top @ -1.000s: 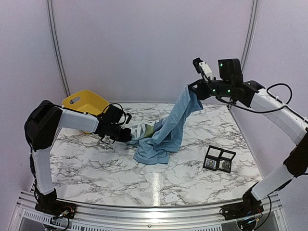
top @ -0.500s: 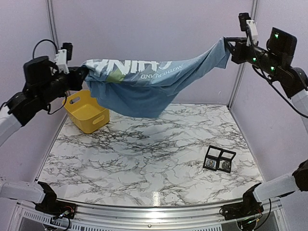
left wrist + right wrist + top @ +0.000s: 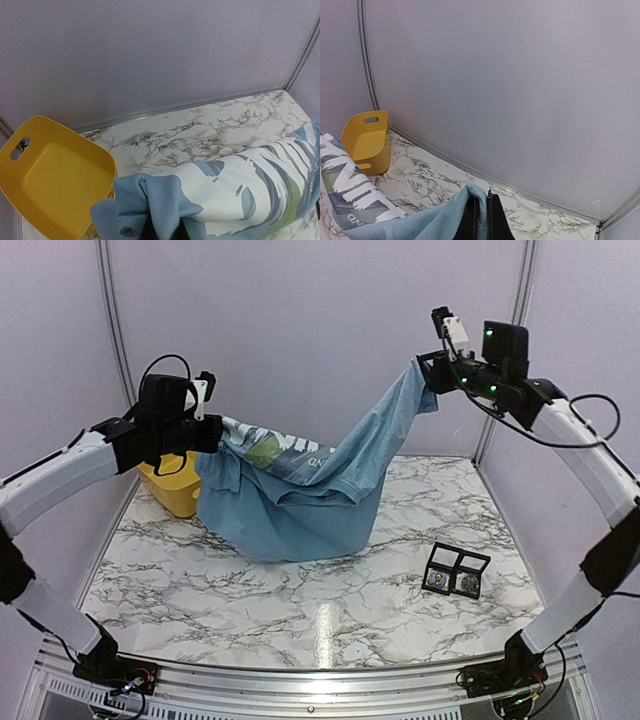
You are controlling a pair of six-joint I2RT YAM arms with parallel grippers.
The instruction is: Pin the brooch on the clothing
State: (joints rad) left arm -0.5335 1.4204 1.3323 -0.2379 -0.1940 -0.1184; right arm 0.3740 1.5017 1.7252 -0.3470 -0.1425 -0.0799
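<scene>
The T-shirt [image 3: 300,495] hangs over the marble table [image 3: 300,625], slung between two grippers. The left gripper [image 3: 212,435], at about ten o'clock from the table's middle, pinches one end. The right gripper [image 3: 432,372], higher at about one o'clock, pinches the other. The cloth sags between them, its lowest fold perhaps touching the tabletop. White lettering shows near the left end. A yellow basket [image 3: 172,492] sits at ten o'clock, partly behind the shirt. A black two-part case [image 3: 457,572] lies at four o'clock, well apart.

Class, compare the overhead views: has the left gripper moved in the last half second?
Yes. The left gripper, shut on the light blue T-shirt, has dropped closer to the yellow plastic tub and shifted right.
</scene>
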